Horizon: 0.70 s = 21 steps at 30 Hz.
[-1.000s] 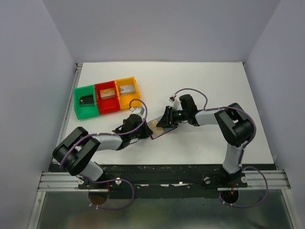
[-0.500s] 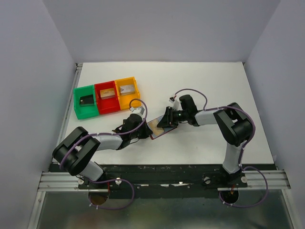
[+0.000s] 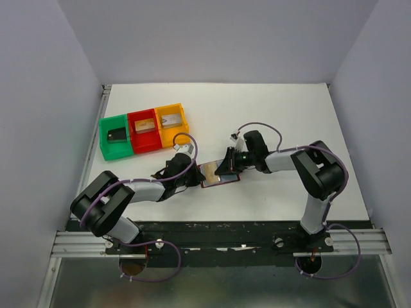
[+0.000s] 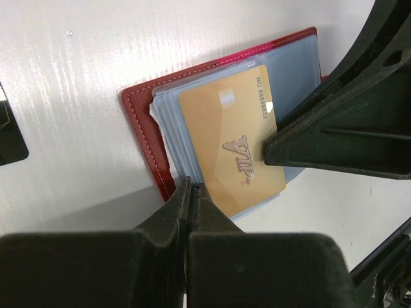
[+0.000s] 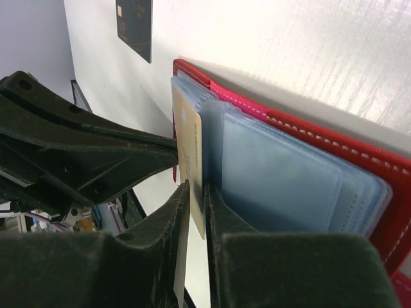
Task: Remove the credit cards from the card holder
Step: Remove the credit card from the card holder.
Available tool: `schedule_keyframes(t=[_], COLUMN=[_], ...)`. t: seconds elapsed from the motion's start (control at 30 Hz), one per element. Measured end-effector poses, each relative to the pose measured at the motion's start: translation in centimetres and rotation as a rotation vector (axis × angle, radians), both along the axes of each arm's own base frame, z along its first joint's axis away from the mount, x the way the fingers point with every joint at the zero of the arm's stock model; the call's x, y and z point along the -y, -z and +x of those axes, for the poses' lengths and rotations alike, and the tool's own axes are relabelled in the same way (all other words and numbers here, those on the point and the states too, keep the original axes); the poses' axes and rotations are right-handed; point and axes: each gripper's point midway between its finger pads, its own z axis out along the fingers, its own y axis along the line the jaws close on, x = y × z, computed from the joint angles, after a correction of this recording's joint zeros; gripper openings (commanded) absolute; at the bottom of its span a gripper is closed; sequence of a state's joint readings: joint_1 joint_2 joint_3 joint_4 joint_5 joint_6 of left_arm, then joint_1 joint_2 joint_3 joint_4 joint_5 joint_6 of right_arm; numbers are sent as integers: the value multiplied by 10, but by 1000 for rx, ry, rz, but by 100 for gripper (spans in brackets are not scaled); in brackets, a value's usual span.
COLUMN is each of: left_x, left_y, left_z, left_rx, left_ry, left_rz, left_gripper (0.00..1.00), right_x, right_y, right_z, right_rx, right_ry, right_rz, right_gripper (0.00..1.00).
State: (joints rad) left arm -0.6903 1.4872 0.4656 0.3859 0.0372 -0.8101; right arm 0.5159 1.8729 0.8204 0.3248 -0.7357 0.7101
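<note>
On the worktop [image 3: 289, 115]: the card holder [image 3: 219, 174] lies open between your two arms, with the gold card [image 4: 228, 147] uppermost in it.
Left gripper [image 4: 189, 192]: shut, tips at the holder's red stitched edge, seemingly pinning it.
Right gripper [image 5: 196, 189]: nipped onto the gold card's free edge.
Your pull: draw flat along the sleeve; hold the left side down.
Feel: stiff glossy card, limp blue plastic pockets [image 5: 282, 186], soft leathery cover.

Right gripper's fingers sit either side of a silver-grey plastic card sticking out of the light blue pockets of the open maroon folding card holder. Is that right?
Not quite. The plastic card between the right gripper's fingers is gold-orange, not silver-grey; the left wrist view shows its colour plainly. The rest holds: it sticks out of the light blue pockets of the open maroon folding card holder.
</note>
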Motion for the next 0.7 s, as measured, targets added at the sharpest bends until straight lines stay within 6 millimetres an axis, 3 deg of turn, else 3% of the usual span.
schedule_keyframes(t=[0.4,0.7], left_x=[-1,-1], left_y=[0,0], left_z=[0,0], left_rx=[-4,-5], left_ry=[-8,-12], left_rz=[0,-1], left_gripper=[0,0], right_x=[4,9], right_y=[-4,-8], right_z=[-14,-21], right_rx=[-27,-55], right_ry=[-1,-11], right_rz=[-3,19], right_gripper=[10,12])
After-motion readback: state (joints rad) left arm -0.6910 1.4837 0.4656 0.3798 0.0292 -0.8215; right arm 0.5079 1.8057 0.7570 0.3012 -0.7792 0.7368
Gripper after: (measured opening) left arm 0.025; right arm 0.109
